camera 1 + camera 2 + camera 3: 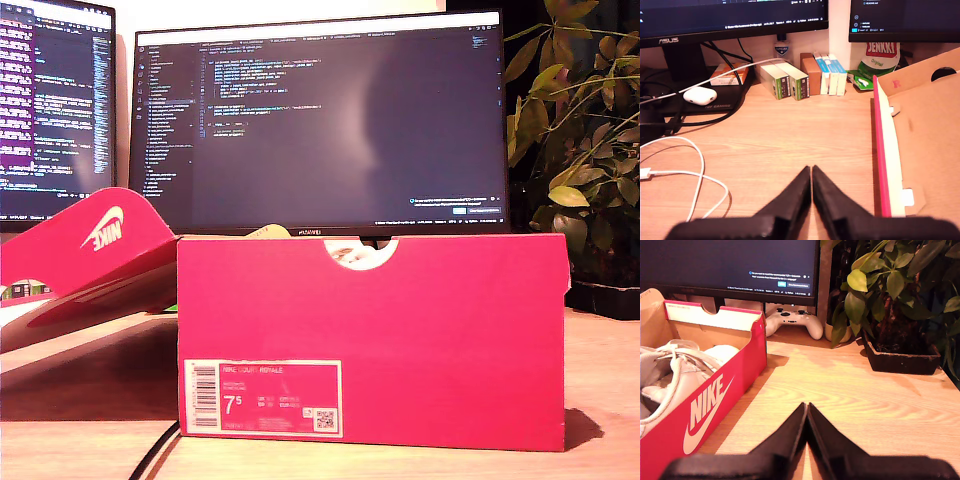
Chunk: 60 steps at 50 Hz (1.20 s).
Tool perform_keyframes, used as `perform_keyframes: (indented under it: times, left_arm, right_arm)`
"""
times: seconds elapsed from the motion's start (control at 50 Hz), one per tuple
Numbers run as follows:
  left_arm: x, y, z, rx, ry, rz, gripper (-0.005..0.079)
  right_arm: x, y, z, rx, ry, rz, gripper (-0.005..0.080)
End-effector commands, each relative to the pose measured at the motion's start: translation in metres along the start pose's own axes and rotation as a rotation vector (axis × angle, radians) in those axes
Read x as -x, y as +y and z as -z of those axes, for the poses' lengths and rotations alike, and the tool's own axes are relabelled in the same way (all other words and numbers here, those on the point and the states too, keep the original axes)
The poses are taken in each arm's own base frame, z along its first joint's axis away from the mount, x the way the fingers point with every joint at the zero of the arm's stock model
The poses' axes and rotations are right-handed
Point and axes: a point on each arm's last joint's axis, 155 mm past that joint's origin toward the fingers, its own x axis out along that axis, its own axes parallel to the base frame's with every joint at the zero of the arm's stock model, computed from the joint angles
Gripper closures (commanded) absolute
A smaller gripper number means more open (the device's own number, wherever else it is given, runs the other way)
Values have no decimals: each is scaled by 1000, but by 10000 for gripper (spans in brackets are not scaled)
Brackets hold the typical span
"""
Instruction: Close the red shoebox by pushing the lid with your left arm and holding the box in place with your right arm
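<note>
The red Nike shoebox [370, 340] stands on the wooden desk, its labelled end facing the exterior camera. Its lid [90, 250] is swung open toward the exterior view's left. Neither gripper shows in the exterior view. My first gripper [811, 168] is shut on nothing, low over the desk beside the lid's brown inner face [925, 135] and not touching it. My second gripper [806, 404] is also shut and empty, just off the box's swoosh side [715, 405]. White shoes [675, 370] lie inside the box.
Monitors stand behind the box. A potted plant [890, 295] and a white game controller [792, 320] sit beyond my second gripper. A white cable [695, 170], an earbud case [700, 95] and small cartons [790, 80] lie ahead of my first gripper.
</note>
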Motion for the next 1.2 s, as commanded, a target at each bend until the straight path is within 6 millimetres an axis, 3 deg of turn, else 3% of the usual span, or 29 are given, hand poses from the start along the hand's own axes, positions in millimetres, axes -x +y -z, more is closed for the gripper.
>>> perform_keyframes:
  times: [0.0, 0.8, 0.92, 1.18]
  left_arm:
    - [-3, 1, 16, 4, 30, 0, 761]
    - [-3, -1, 16, 5, 29, 8, 761]
    - [-3, -3, 16, 11, 30, 20, 761]
    - [-2, -16, 15, 146, 33, 89, 761]
  right_arm:
    - [-2, -8, 12, -9, 19, 32, 764]
    - [-2, -8, 10, -22, 9, 31, 764]
    - [-2, -8, 0, -75, -30, 33, 764]
    - [3, 1, -40, -234, -167, -40, 764]
